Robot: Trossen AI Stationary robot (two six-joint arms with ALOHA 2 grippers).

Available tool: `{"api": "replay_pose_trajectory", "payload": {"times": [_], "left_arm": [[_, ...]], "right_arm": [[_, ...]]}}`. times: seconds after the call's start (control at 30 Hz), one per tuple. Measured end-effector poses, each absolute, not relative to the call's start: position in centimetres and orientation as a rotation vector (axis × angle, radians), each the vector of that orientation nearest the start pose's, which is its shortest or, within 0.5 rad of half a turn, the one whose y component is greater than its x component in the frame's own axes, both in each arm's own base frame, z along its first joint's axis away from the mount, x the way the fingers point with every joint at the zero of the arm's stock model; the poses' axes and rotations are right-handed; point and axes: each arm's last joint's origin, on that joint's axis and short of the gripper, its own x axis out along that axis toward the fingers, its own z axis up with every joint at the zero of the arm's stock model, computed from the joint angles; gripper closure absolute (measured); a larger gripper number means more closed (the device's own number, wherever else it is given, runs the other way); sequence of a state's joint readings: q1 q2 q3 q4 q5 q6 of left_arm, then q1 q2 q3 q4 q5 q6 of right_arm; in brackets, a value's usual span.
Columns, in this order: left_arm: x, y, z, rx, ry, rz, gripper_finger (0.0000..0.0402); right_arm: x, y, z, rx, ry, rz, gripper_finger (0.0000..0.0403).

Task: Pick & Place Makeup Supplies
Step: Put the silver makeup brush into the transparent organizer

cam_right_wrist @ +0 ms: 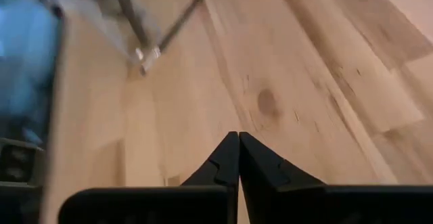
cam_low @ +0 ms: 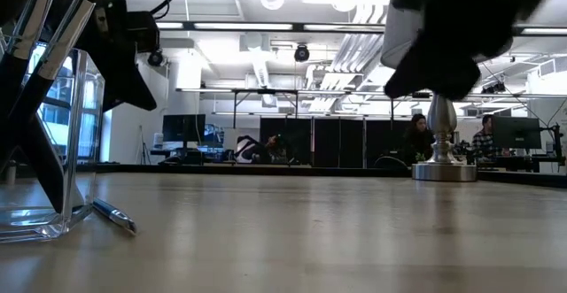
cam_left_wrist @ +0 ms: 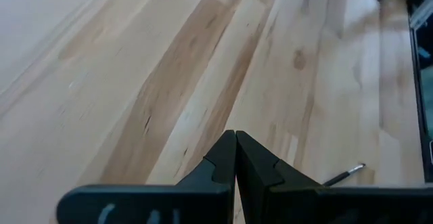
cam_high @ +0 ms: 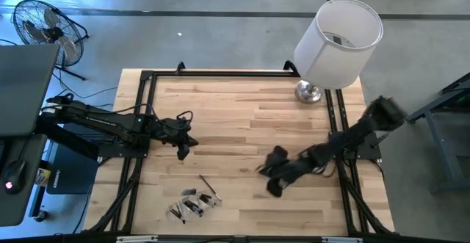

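several makeup brushes (cam_high: pixel 194 202) look light, thin, slippery; best pinched mid-handle; both the left end effector (cam_left_wrist: pixel 235 158) and right end effector (cam_right_wrist: pixel 238 158) are closed, empty.

An open-plan office or lab: beyond the wooden counter (cam_high: pixel 242 118) sit rows of desks with monitors (cam_low: pixel 182 130), seated people (cam_low: pixel 416 138), ceiling strip lights (cam_low: pixel 239 26) and exposed ducts; a floor fan (cam_high: pixel 44 26) stands on bare concrete.

The high view looks straight down on the whole table (cam_high: pixel 250 111). The low view sits at tabletop level facing the room; wrist cameras look closely along the same wood
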State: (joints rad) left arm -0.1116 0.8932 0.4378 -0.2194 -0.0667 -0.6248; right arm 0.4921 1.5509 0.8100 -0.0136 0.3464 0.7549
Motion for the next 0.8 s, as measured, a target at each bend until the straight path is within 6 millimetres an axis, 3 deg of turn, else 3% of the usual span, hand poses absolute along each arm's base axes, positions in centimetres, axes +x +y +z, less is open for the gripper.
{"api": "replay_pose_trajectory", "payload": {"times": [0.17, 0.33, 0.47, 0.6, 0.8], "left_arm": [[18.2, -2.1, 20.4, -0.383, 0.687, 0.046, 0.0401], [19.3, -3.0, 21.0, -0.083, 0.784, -0.144, 0.0401], [20.4, -4.0, 20.8, 0.057, 0.901, -0.274, 0.0401], [21.8, -4.5, 20.0, 0.074, 1.037, -0.277, 0.0402], [24.6, -5.2, 19.7, 0.036, 1.085, -0.335, 0.0397]], "right_arm": [[22.5, 9.6, 15.6, 0.56, 0.538, -0.089, 0.0393], [19.4, 7.0, 14.1, 0.608, 0.507, -0.08, 0.04], [18.3, 5.9, 13.7, 0.62, 0.491, -0.103, 0.0398], [17.9, 5.2, 13.3, 0.632, 0.502, -0.108, 0.0398], [17.9, 5.0, 13.1, 0.678, 0.533, -0.098, 0.0399]]}}
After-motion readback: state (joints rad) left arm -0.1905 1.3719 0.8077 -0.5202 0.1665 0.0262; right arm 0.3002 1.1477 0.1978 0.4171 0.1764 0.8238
